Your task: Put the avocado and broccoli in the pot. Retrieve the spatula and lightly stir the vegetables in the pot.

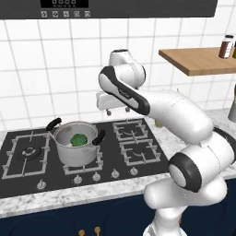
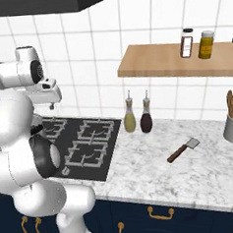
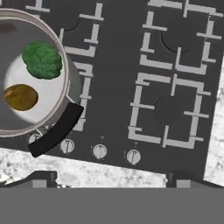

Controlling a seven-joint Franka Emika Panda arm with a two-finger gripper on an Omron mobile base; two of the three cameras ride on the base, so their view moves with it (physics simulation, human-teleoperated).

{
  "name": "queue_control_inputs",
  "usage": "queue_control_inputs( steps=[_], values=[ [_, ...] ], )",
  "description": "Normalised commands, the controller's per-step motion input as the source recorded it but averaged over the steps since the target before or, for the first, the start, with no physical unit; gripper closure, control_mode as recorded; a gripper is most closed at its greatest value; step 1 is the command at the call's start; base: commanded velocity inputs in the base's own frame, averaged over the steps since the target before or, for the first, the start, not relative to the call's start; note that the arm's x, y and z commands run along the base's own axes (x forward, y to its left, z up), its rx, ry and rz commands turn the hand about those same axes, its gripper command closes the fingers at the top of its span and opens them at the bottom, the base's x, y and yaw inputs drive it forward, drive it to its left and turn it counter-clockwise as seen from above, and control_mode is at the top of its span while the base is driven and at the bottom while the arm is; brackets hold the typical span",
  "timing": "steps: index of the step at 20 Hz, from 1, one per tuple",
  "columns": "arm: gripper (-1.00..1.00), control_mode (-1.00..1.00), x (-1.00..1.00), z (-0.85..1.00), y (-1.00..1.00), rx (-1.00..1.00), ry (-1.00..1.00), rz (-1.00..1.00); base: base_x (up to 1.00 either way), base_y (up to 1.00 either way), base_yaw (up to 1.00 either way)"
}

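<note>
While the claw [image 3: 109, 177] gapes empty above the black hob [image 3: 166, 70], grey marble counter [image 2: 157, 172] under white tiles [image 2: 146, 18]

The white arm rises from its base, bends at the elbow and reaches left and away toward the far wall. The gripper [image 1: 117, 111] hangs at its end, pointing straight down, its two short fingers spread wide apart and holding nothing.

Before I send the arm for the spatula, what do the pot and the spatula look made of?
Dull cylindrical pot: likely matte metal by its plain grey wall, with black side handles, possibly plastic. Short spatula on the marble counter: flat grey blade that looks like matte metal, with a dark brown handle, likely wood.
</note>
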Motion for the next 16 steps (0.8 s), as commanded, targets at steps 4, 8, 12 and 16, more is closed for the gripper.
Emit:
queue_control_inputs(
  steps=[4,8,12,16],
  values=[
    [-1.00,-1.00,0.00,0.17,-1.00,0.01,0.03,0.00,0.00,0.00,0.00],
    [-1.00,-1.00,0.00,0.01,-1.00,-0.04,0.10,0.05,0.00,0.00,0.00],
    [-1.00,-1.00,0.00,-0.06,-1.00,-0.17,0.16,0.39,0.00,0.00,0.00],
    [-1.00,-1.00,0.00,-0.20,-0.98,-0.29,0.23,0.53,0.00,0.00,0.00]
  ],
)
